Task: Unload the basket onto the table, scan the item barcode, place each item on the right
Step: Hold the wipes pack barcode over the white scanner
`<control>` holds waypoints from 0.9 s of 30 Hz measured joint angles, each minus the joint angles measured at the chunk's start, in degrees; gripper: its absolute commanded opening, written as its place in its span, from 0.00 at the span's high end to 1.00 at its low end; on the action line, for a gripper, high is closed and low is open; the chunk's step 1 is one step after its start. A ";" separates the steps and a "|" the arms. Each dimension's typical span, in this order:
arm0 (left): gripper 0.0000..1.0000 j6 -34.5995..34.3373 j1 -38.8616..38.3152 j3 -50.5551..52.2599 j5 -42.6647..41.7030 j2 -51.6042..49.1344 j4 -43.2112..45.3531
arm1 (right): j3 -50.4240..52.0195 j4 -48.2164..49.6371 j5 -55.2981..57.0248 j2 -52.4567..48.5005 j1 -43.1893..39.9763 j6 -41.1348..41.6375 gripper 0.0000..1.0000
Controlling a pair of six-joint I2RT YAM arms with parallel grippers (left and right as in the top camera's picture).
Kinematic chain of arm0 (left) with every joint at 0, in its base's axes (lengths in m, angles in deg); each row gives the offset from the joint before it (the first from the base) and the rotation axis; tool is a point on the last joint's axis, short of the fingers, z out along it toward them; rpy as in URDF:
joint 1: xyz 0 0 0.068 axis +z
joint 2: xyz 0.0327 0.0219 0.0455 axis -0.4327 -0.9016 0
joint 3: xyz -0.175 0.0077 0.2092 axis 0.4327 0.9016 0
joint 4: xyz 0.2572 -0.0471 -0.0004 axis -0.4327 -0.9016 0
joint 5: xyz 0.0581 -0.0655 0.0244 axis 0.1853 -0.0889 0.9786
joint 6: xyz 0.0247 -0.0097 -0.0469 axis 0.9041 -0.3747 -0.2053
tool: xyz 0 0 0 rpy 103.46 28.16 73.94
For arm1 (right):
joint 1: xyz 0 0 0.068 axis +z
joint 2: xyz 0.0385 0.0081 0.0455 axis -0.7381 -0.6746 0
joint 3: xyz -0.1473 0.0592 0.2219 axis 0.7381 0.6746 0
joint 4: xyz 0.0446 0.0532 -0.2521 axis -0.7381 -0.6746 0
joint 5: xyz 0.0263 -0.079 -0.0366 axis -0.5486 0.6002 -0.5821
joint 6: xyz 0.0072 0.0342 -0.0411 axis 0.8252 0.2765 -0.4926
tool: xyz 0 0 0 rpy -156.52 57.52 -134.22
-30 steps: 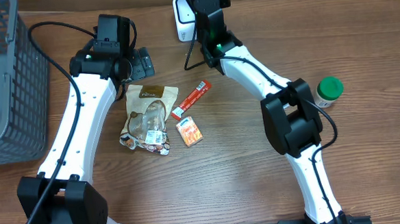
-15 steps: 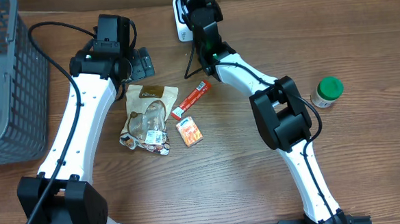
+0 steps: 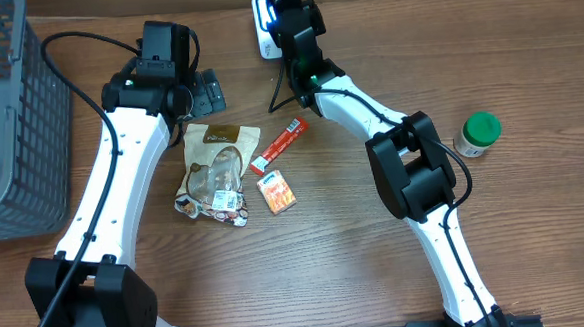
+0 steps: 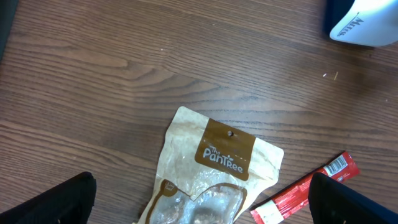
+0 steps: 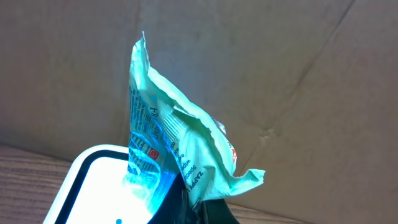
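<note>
Mint-green packet (image 5: 174, 146) clamped in right gripper (image 3: 288, 10), swung in over white scanner (image 5: 93, 186) since second ago; blue light now on wrapper, scan likely underway. Left gripper (image 3: 200, 91) fingers apart, idle

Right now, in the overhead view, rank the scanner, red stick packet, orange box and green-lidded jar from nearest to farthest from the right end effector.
From the right end effector:
1. Scanner, right beside it, at the back.
2. Red stick packet, mid-scene, toward the front.
3. Orange box, just beyond the stick packet.
4. Green-lidded jar, far off on the right side.
</note>
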 measured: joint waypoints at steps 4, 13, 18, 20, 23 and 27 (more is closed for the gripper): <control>0.00 0.00 0.00 0.00 0.00 0.00 0.00 | -0.22 -2.56 0.20 0.48 0.50 0.07 0.96; 0.01 0.00 0.00 0.00 0.00 0.00 0.00 | -0.44 -9.70 -0.68 0.85 1.73 0.07 0.96; 0.00 0.00 0.00 0.00 0.00 0.00 0.02 | -0.42 -13.03 -2.89 0.85 2.01 0.00 0.96; 0.00 0.00 0.00 0.00 0.00 0.00 0.00 | -0.42 -13.09 -3.54 0.85 2.05 0.02 0.96; 0.00 0.00 0.00 0.00 0.00 0.00 0.00 | -0.42 -13.14 -4.13 0.85 2.12 0.02 0.96; 0.00 0.00 0.00 0.00 0.00 0.00 0.00 | -0.35 -13.60 -4.76 1.40 2.16 0.46 0.96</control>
